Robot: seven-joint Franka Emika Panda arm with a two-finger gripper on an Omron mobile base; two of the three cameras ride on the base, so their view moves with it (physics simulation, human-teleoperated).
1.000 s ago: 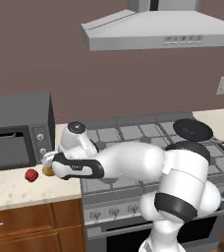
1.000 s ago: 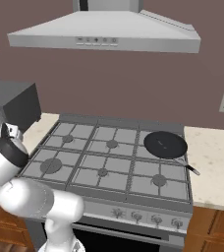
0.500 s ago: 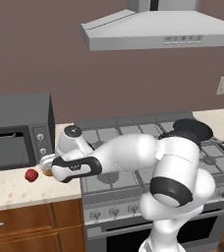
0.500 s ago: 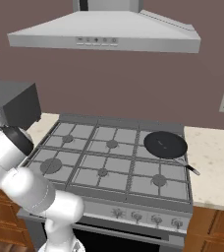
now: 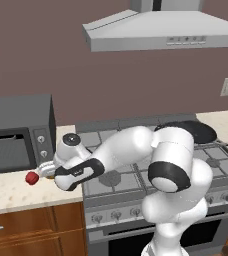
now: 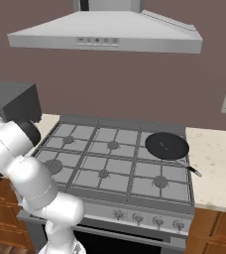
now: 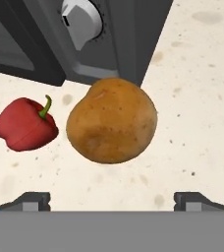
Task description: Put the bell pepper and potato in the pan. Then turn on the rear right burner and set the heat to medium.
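Claw (image 7: 112, 199) hangs over the tabletop (image 7: 197, 98) left of the stove, jaws spread wide, nothing between them. Only the two dark fingertips (image 7: 33, 199) show at the bottom of the hand view, one on each side of the potato.

Potato (image 7: 112, 120): golden-brown, lying on the speckled tabletop just in front of the microwave (image 7: 109, 34), below its white dial (image 7: 82, 17). Not touched by either fingertip.

Bell pepper (image 7: 26, 124): red, green stem, on the tabletop just beside the potato, a narrow gap between them. In the left base view the bell pepper (image 5: 32, 178) sits in front of the microwave (image 5: 17, 131), with the arm's hand low beside it; the potato is mostly hidden there.

Pan (image 6: 166, 146): black, shallow, on the rear right burner of the stove (image 6: 115, 163), handle pointing toward the front right. Inside bare. It lies well apart from the microwave, across the whole stove. Pan (image 5: 193, 131) partly hidden by the arm in the left base view.
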